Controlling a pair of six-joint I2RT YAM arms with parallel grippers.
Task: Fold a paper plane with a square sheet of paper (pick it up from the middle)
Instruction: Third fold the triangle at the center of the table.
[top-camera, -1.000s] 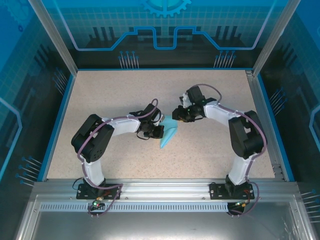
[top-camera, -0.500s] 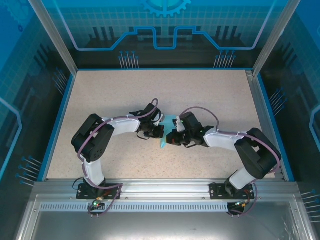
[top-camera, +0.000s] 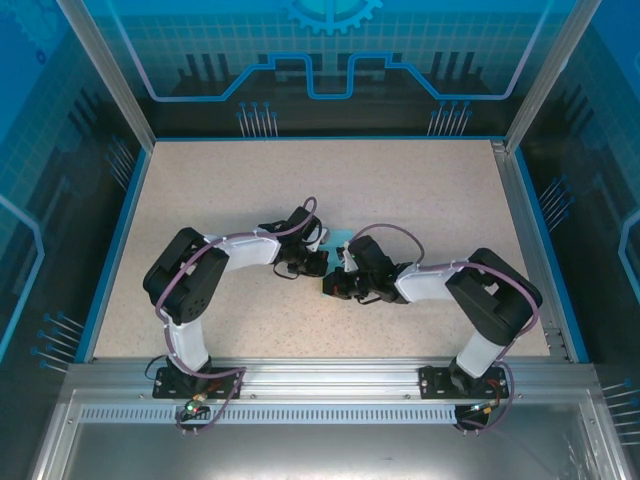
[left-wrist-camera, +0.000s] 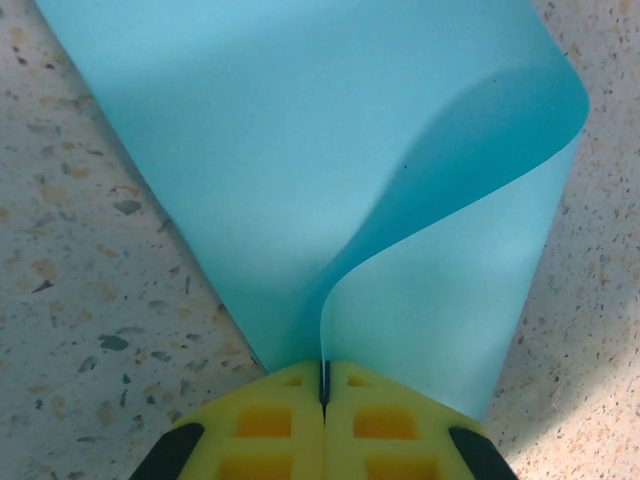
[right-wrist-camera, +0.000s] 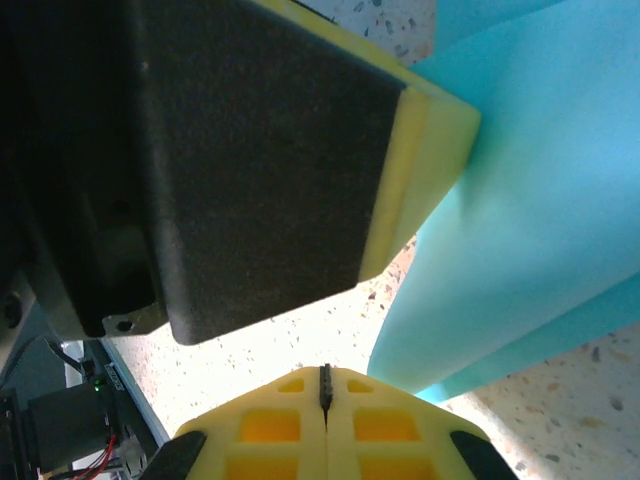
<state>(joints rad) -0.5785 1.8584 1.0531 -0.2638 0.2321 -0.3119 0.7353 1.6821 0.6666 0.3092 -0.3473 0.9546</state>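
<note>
- Top view: my left gripper (top-camera: 316, 262) and right gripper (top-camera: 334, 285) sat nearly tip to tip, low over the table (top-camera: 420, 190).
- Left wrist: pads clamped tight on the sheet of paper (left-wrist-camera: 300, 150), which curled up just ahead of them.
- Right wrist: pads pressed together, nothing visible between them. The sheet of paper (right-wrist-camera: 530, 200) lay just ahead, to their right.

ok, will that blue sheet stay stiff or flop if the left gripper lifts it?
Likely floppy: the sheet curls over itself where the left gripper pinches it. Its edge looks very thin, so it is probably light and prone to draping.
</note>
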